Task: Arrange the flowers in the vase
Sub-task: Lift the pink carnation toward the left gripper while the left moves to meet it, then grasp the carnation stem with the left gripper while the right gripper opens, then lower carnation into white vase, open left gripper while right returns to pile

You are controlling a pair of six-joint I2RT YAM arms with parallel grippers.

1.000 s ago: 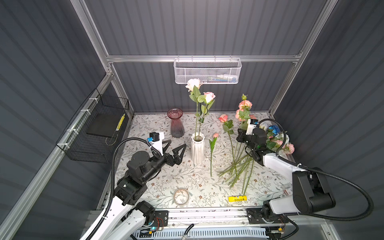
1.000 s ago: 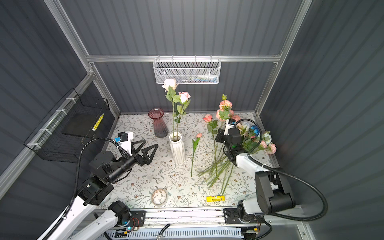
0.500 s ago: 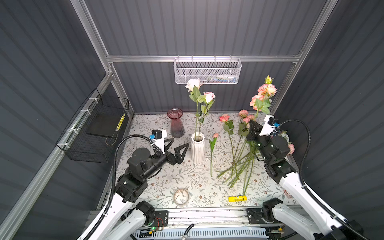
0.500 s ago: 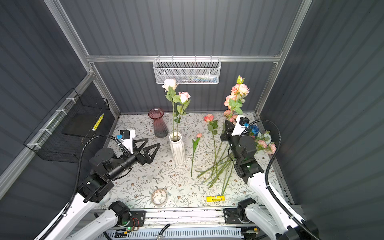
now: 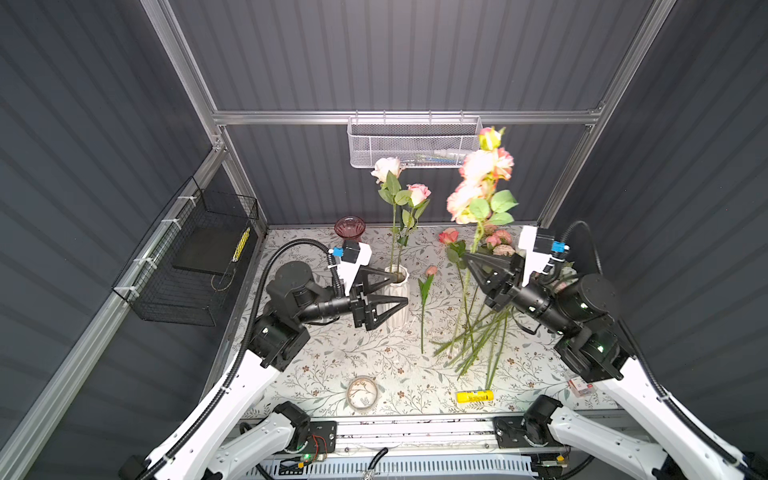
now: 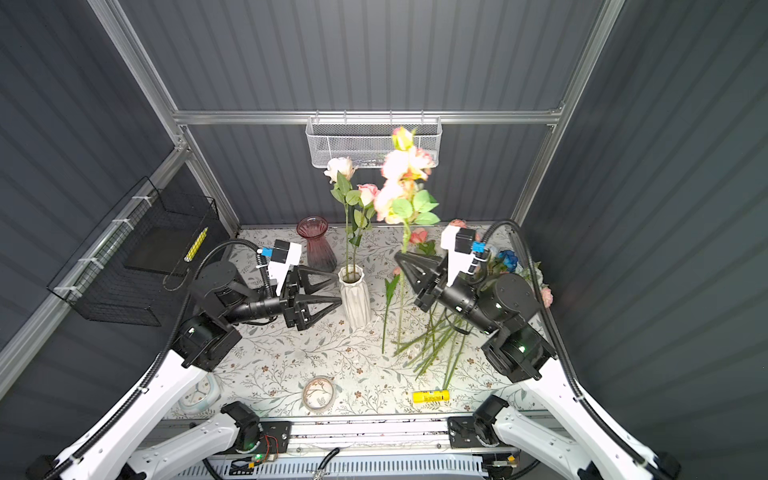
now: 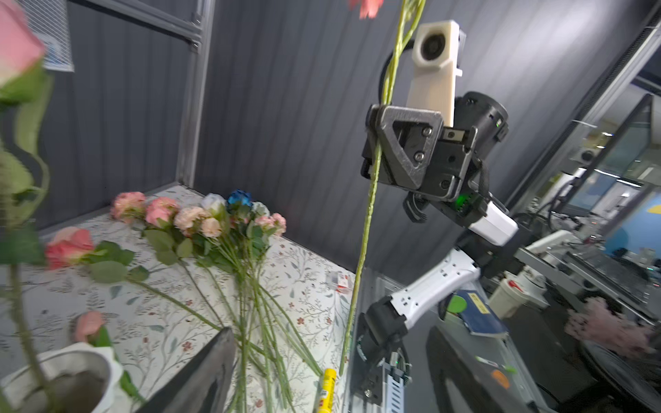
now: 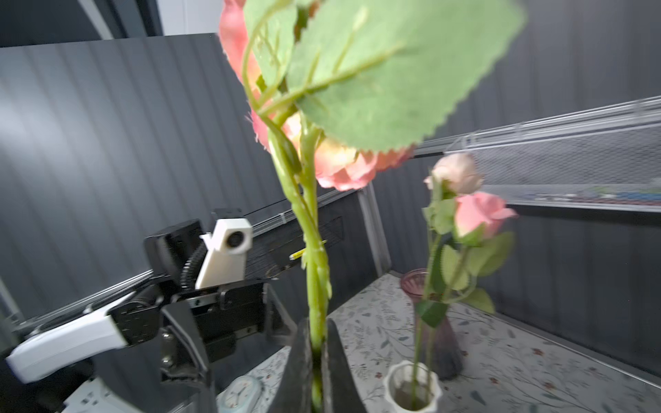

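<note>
Lifted since a second ago: my right hand (image 6: 400, 257) pinches peach spray (image 6: 399, 183) upright for insertion; left hand (image 6: 338, 287) spread beside vase (image 6: 357, 303), probably to steady it.

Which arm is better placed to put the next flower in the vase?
Right. The right gripper is shut on an upright peach flower near the white vase; the left gripper is open, empty.
</note>
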